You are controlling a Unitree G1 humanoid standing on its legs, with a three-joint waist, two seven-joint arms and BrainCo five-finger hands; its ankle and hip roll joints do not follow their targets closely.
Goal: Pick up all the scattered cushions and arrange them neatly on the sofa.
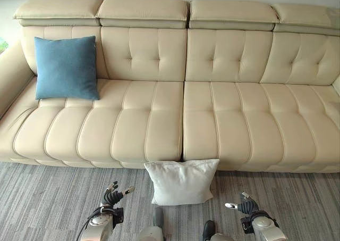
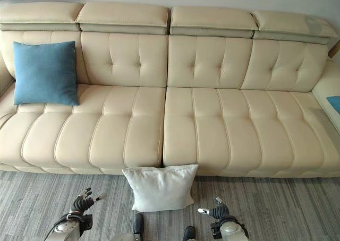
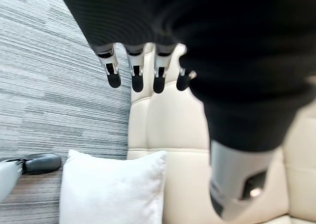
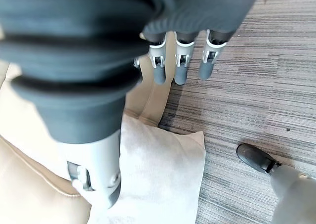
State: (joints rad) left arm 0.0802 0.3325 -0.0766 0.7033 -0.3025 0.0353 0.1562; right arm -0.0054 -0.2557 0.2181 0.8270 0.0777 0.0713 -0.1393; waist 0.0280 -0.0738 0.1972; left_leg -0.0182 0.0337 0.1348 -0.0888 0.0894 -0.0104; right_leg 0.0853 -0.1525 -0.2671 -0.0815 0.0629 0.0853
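White cushion (image 1: 181, 182): you have it standing on the carpet (image 1: 48, 198), leaning against the front of the sofa (image 1: 234, 124) right below the seam between the two seat sections; no hand touches it.
Blue cushion (image 1: 66, 67): you see it upright on the sofa's left seat, leaning on the backrest near the left armrest.
Blue patch (image 2: 334, 103): your right eye view catches a bit of blue at the far right edge, on the sofa's right end; too little shows to tell you what it is. The left eye view cuts off before it.
Left hand (image 1: 113, 194): it hangs low over the carpet, left of the white cushion and clear of it. Your left wrist view shows its fingers (image 3: 137, 75) relaxed and nearly straight, holding nothing, with the white cushion and the sofa's front beyond them.
Right hand (image 1: 241, 204): it hangs over the carpet to the right of the white cushion, apart from it. Your right wrist view shows its fingers (image 4: 180, 66) straight and spread, empty, above the carpet, with the cushion's edge lying against the sofa's base.
Head views: they give you both cushions and both hands at once; the wrist views give you the finger poses up close.
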